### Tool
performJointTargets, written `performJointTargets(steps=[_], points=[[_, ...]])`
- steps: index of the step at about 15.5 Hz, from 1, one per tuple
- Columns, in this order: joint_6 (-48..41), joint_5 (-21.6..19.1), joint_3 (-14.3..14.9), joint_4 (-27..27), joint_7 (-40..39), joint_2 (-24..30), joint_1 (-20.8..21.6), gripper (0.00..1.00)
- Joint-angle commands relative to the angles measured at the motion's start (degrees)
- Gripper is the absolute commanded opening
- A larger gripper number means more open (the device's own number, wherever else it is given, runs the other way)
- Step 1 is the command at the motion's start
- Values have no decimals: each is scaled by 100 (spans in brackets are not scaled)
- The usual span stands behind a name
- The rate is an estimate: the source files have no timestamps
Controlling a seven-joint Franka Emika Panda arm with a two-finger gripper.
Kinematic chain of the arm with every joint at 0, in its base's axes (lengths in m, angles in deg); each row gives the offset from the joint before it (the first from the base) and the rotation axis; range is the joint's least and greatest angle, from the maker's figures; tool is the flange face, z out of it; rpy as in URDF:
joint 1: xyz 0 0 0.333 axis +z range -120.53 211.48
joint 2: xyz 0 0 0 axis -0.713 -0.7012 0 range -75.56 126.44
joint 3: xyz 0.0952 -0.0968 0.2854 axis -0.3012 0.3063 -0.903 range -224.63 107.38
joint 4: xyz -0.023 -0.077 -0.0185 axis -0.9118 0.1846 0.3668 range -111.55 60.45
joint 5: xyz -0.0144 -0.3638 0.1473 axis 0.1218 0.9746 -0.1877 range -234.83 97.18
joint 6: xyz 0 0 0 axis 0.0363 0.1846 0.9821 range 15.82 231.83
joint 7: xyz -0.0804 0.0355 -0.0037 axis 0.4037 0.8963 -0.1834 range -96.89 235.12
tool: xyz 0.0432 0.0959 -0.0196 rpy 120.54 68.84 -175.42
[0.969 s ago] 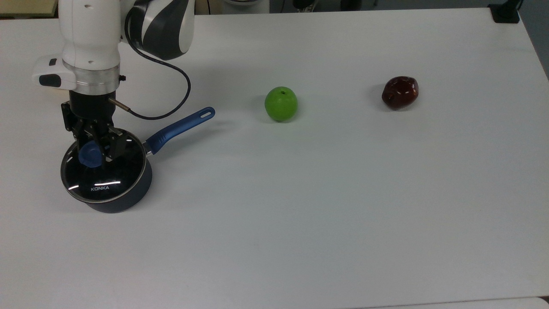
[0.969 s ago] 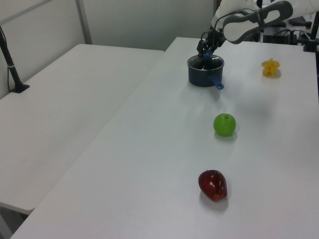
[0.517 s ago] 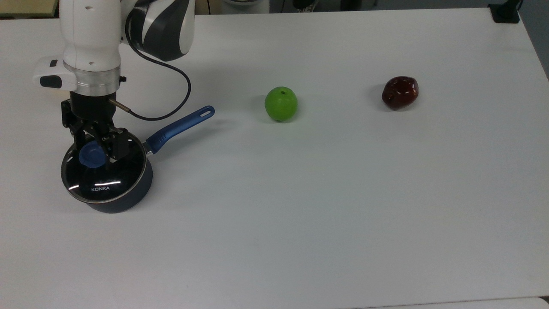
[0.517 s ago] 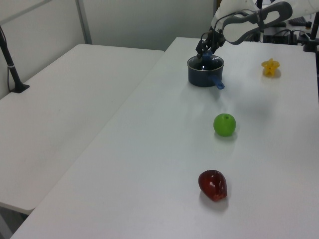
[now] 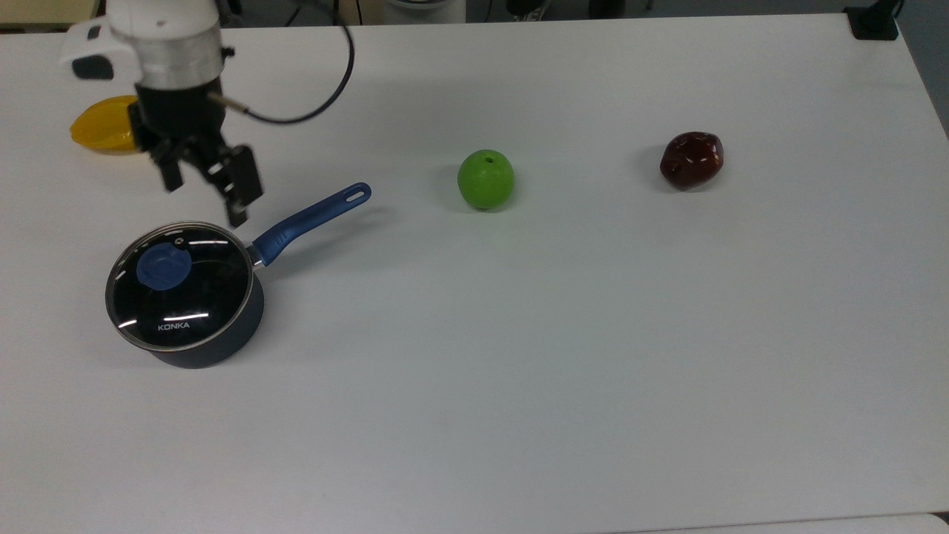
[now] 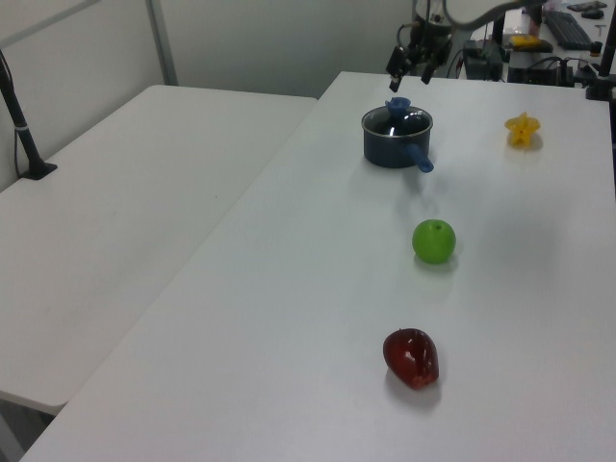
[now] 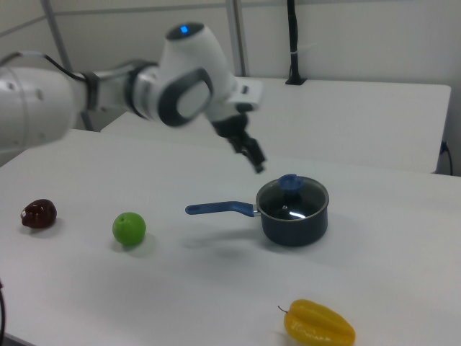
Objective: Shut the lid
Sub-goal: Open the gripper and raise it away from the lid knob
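1. A white surface [image 5: 563,356] carries everything; in the left view a second white table [image 6: 125,212] stands alongside it, with a plain wall behind.
2. The lid [image 5: 180,285] sits flat on the dark saucepan [image 5: 215,348], its metal rim meeting the pan's rim all round, at the top view's left.
3. The lid is round clear glass, with a blue knob [image 5: 161,268] off-centre in the top view, a small vent hole near the rim, and white "KONKA" lettering on the glass.
4. The saucepan's blue handle [image 5: 315,219] points toward the green apple [image 5: 485,179]; farther to the top view's right lies a dark red fruit [image 5: 692,159].
5. The pincer [image 5: 204,185] hangs above the surface, just beyond the lid's far edge in the top view, apart from the knob and holding nothing; its fingers [image 5: 245,185] stand spread wide.
6. The right view shows the arm's white and grey body reaching in from the right view's left, with the pincer [image 7: 248,153] raised above the pan, though it is blurred there.
7. The yellow fruit [image 7: 319,324] shows whole and ridged in the right view, while in the top view it is partly covered by the arm; it is probably a starfruit, judging by its star outline in the left view [image 6: 522,129].
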State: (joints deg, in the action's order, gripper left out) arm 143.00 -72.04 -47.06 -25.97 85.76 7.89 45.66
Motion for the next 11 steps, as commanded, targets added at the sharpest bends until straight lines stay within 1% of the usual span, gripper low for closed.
performJointTargets(steps=[1,3,5,7,11], points=[[-1557,48,-558,-292,-91,892,-246,100],[-1982,48,-699,-659,-485,1331,-282,100],[-2053,48,-734,-1055,-829,1675,-290,100],[-2141,57,-796,-1110,-882,1720,-299,100],[-2150,75,-796,-1074,-874,1773,-317,100]])
